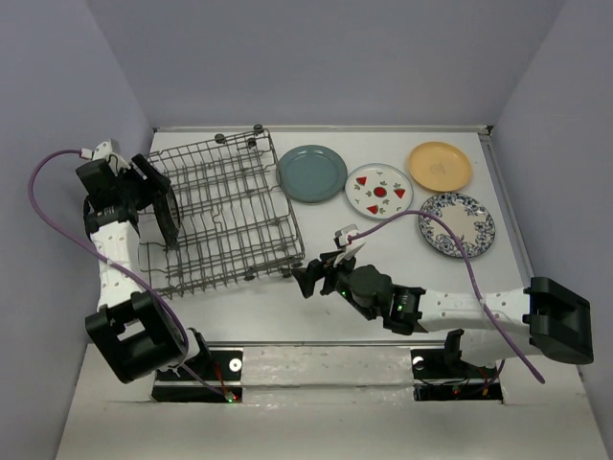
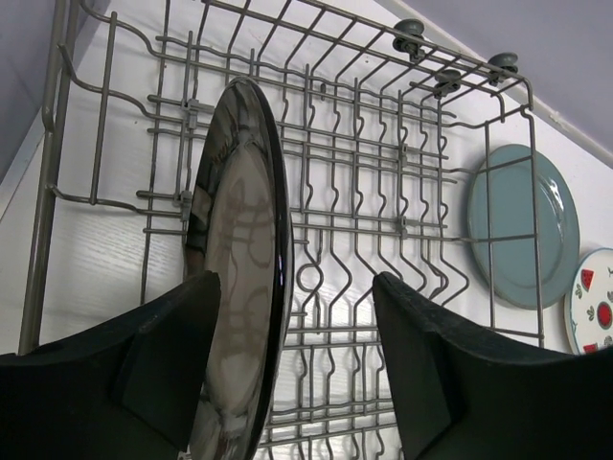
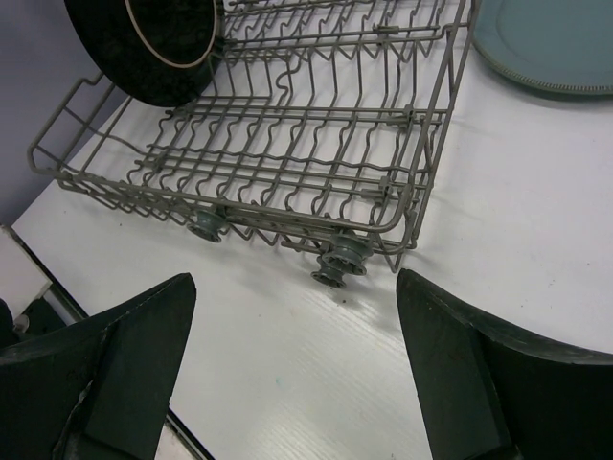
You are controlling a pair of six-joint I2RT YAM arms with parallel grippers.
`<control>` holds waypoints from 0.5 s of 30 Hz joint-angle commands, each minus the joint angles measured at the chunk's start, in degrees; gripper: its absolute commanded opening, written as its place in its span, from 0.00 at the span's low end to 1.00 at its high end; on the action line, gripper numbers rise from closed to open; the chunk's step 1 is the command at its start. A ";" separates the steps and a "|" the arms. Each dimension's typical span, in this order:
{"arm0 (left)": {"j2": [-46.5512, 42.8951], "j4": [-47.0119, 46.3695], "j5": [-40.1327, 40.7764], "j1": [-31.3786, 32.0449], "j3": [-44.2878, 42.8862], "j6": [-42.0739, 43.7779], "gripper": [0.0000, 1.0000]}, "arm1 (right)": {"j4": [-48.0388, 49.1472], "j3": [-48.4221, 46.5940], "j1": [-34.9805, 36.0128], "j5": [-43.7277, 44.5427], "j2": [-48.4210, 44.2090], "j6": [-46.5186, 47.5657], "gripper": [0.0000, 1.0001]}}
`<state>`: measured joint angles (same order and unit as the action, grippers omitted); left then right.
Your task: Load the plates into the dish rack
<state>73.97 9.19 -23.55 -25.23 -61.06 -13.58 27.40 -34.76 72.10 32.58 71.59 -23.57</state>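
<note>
Cameras: one overhead, two wrist-mounted.
Top view looks down on the whole tabletop (image 1: 239, 307); wrist views sit close, facing the dish rack (image 1: 225, 206) from its left side and near corner, both catching the teal plate (image 1: 312, 173).

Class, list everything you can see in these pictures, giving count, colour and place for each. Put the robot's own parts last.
Rack: one, grey wire, left half of the table.
Black plate: one, black rim and silvery face, standing on edge at the rack's left end.
Teal plate: one, teal, flat on the table just right of the rack.
Watermelon plate: one, white with red slices, flat, right of the teal one.
Yellow plate: one, yellow-orange, flat, far right at the back.
Floral plate: one, blue and white, flat, in front of the yellow one.
Table: one, white.
Cables: two, purple, one per arm.
Arms: two, white and black.
Left tool: one, black, open around the black plate.
Right tool: one, black, open, by the rack's near right corner.
</note>
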 commanded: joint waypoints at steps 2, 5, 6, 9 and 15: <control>-3.66 -2.60 0.61 -0.34 0.15 -1.62 0.83 | 1.61 -0.22 0.33 1.70 -1.72 0.19 0.91; -5.68 -3.38 2.98 -0.34 0.06 -3.11 0.99 | 1.52 -0.13 0.33 1.17 -1.72 0.02 0.91; -7.42 -3.74 3.59 -0.34 0.15 -3.55 0.99 | 1.52 -0.22 0.33 1.09 -1.63 0.02 0.91; -11.20 -5.14 6.49 -0.34 0.06 -5.31 0.99 | 1.34 -0.65 0.33 0.73 -0.76 0.11 0.92; -17.53 -5.50 13.52 -0.25 -1.78 -8.46 0.99 | 1.25 -0.74 0.33 1.43 -0.40 0.02 0.93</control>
<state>60.34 7.01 -15.59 -25.23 -60.77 -19.07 27.38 -34.76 72.10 32.56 71.59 -23.57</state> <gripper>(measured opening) 0.990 0.921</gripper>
